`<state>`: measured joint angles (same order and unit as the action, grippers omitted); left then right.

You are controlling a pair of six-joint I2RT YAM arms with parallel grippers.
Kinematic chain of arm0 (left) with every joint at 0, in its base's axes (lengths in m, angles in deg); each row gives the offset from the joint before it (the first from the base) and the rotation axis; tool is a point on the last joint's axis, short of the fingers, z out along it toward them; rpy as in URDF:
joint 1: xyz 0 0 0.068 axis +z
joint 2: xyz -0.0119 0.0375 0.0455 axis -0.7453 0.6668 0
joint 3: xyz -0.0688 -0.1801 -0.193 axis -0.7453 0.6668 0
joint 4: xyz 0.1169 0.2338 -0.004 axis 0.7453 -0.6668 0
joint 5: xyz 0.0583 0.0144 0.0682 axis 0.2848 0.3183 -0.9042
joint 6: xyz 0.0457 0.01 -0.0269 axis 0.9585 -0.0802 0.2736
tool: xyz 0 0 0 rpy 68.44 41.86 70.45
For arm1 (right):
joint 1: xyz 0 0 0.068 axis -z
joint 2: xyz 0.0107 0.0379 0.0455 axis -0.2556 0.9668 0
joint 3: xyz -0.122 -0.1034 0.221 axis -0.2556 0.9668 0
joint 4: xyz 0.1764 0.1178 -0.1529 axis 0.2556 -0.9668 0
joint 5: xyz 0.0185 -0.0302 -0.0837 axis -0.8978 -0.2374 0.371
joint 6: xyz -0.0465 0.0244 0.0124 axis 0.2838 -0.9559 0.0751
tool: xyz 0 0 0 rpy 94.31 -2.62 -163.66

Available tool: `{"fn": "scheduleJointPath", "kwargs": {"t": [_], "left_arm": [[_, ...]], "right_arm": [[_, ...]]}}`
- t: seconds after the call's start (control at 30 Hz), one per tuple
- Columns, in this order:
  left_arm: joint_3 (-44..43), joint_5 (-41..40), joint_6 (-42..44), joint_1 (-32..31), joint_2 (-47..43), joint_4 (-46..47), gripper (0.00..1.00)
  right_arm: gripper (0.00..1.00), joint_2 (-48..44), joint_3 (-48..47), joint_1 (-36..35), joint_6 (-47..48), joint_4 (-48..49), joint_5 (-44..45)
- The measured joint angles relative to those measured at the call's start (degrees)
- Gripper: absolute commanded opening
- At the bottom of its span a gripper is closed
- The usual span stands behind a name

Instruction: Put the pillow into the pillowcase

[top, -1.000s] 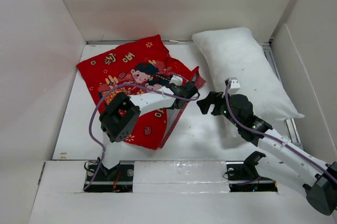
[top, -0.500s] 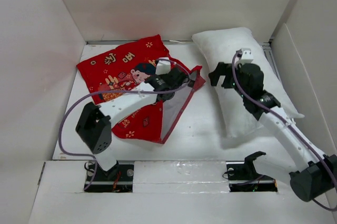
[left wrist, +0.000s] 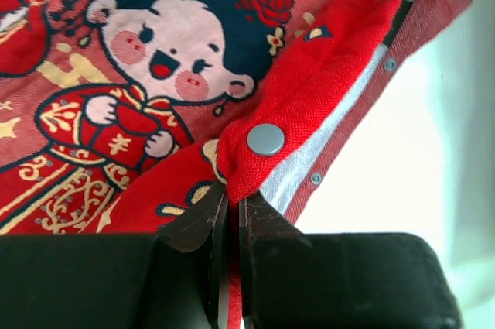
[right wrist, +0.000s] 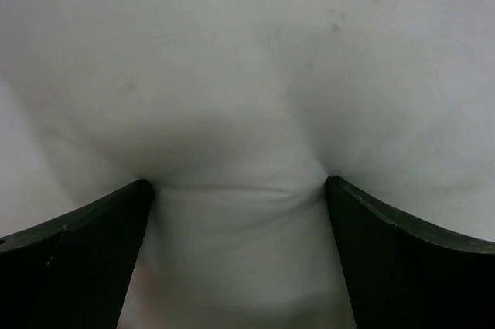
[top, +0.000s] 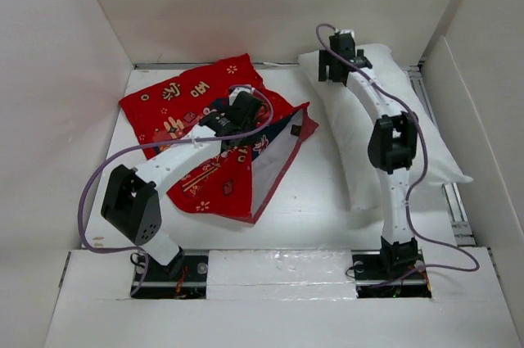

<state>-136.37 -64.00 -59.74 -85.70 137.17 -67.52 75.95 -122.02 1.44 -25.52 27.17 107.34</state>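
Position first: the pillow (top: 430, 131) lies to the right of the pillowcase (top: 184, 98) on the white table (top: 315, 196). Its long axis runs from the far wall toward the near right. The two are near each other but apart, with bare table between their near halves. The case's open edge faces the pillow, so we judge that the pillow has to travel leftward into that mouth. The right arm is plainly the nearer one for that.

We see the right gripper (right wrist: 236, 190) at the pillow's far end, fingers spread wide and both tips pushed into the stuffing. The fabric dimples and puckers between them, but nothing is pinched yet.

The left gripper (left wrist: 232, 205) is pressed together on the red hem of the pillowcase, just below a flat grey snap button (left wrist: 266, 139). That edge is raised, and a pale lining (left wrist: 288, 178) shows inside.

The pillow is plump, plain white and softly nubbly, with pointed corners, and it yields readily. The case is thin woven red cloth printed with a rosy-cheeked cartoon figure and gold motifs. It is limp and folds wherever it is unsupported, so we expect the mouth to sag unless it is held up.
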Motion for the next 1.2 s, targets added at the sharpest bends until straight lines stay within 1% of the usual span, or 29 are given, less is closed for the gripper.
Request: {"fn": "scheduleJointPath", "kwargs": {"t": [0.03,0.07,0.1,0.17,0.2,0.3,0.37,0.4,0.47,0.57,0.63,0.7,0.8,0.87,1.0,1.2], "left_arm": [[0.00,0.57,0.20,-0.04,0.00,0.02,0.00],[0.00,1.20,0.35,0.02,0.00,0.00,0.00],[-0.04,1.84,0.44,0.17,-0.02,0.04,0.00],[-0.24,3.67,0.76,0.92,0.00,0.11,0.00],[-0.44,4.42,0.90,1.36,-0.02,0.09,0.00],[-1.92,5.92,1.44,2.40,0.07,-0.09,0.00],[-3.41,6.95,1.68,2.97,0.13,-0.07,0.00],[-4.22,7.93,1.75,3.43,0.26,0.02,0.00],[-5.20,10.60,1.88,3.98,0.55,0.90,0.00],[-7.21,13.73,1.92,5.53,2.23,1.31,0.00],[-9.01,15.08,1.95,6.27,4.00,1.11,0.00],[-10.78,16.13,1.99,6.84,5.77,1.14,0.00],[-13.20,17.86,2.29,7.17,8.04,0.50,0.00],[-14.49,19.02,2.34,7.26,8.85,-0.07,0.00],[-16.37,19.89,2.84,7.26,9.11,-1.22,0.00],[-19.39,19.85,3.39,8.00,9.31,-2.78,0.00]], "right_arm": [[1.00,3.72,-1.57,0.50,0.02,-1.49,0.33],[0.96,6.12,-1.92,0.85,0.07,-2.16,0.31],[0.84,7.50,-1.88,0.98,0.15,-2.36,0.15],[0.22,7.17,-1.20,0.92,0.70,-1.66,-1.60],[0.00,5.81,-0.31,0.92,0.63,-0.87,-2.95],[0.00,0.92,3.39,1.88,-0.20,1.62,-7.67],[0.00,-5.18,12.70,2.82,-0.92,5.73,-9.46],[0.00,-8.94,18.84,3.13,-1.29,8.59,-9.97],[0.00,-18.34,31.58,3.61,-2.29,12.57,-10.23],[0.00,-34.82,47.25,2.97,-3.04,13.11,-9.29],[0.00,-45.90,55.08,1.29,-3.76,12.02,-6.78],[0.00,-56.02,60.78,-1.60,-4.31,11.08,-4.85],[0.00,-67.60,67.41,-7.02,-5.18,10.78,-3.50],[0.00,-72.81,70.62,-9.53,-5.53,10.14,-4.90],[0.00,-77.57,74.42,-13.07,-4.55,9.25,-10.29],[0.00,-85.29,77.72,-22.67,-2.86,6.91,-20.87]]}}
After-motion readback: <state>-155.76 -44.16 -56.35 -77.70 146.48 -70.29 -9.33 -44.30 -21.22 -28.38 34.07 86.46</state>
